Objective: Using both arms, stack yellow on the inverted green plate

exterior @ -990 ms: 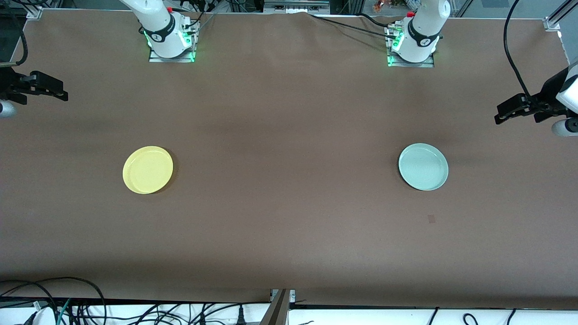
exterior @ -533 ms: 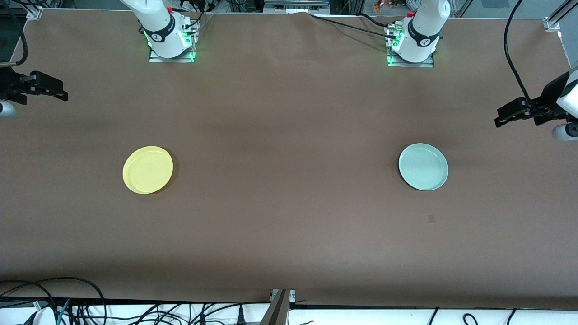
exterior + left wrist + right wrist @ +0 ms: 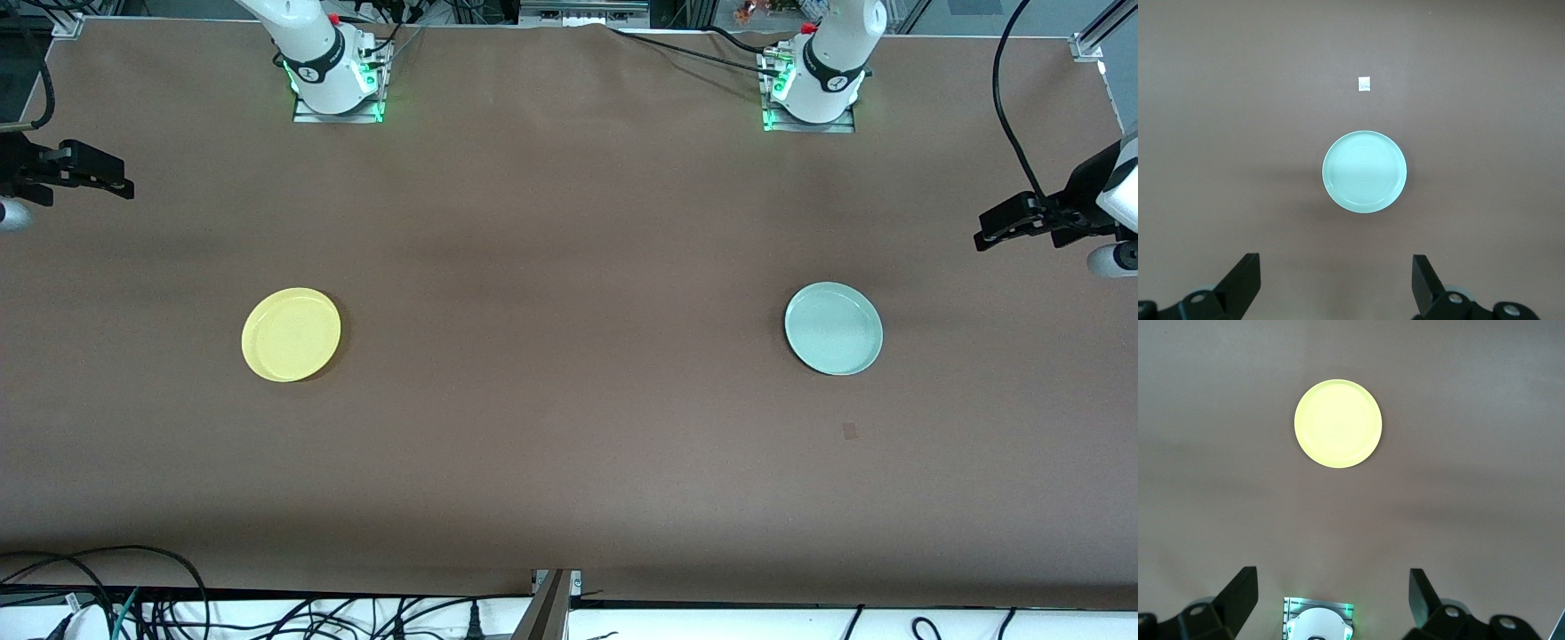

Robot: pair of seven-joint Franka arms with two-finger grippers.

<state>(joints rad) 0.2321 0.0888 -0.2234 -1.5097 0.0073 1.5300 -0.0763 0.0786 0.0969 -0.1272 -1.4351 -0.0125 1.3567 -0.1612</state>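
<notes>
The yellow plate (image 3: 291, 334) lies flat on the brown table toward the right arm's end, and shows in the right wrist view (image 3: 1338, 423). The pale green plate (image 3: 833, 328) lies flat toward the left arm's end, apparently hollow side up, with faint rings in the left wrist view (image 3: 1365, 171). The plates are far apart. My right gripper (image 3: 124, 184) hangs high over the table's end near the yellow plate, open and empty (image 3: 1331, 593). Over the other end, by the green plate, my left gripper (image 3: 982, 233) is also open and empty (image 3: 1336, 277).
A small white tag (image 3: 1365, 83) lies on the table close to the green plate, seen as a dark patch (image 3: 850, 431) nearer the front camera. The right arm's base (image 3: 1318, 623) shows between the right fingers. Cables run along the table's near edge (image 3: 160, 587).
The left arm's hand has shifted very slightly at the table's end. The plates and the right arm have not moved.
</notes>
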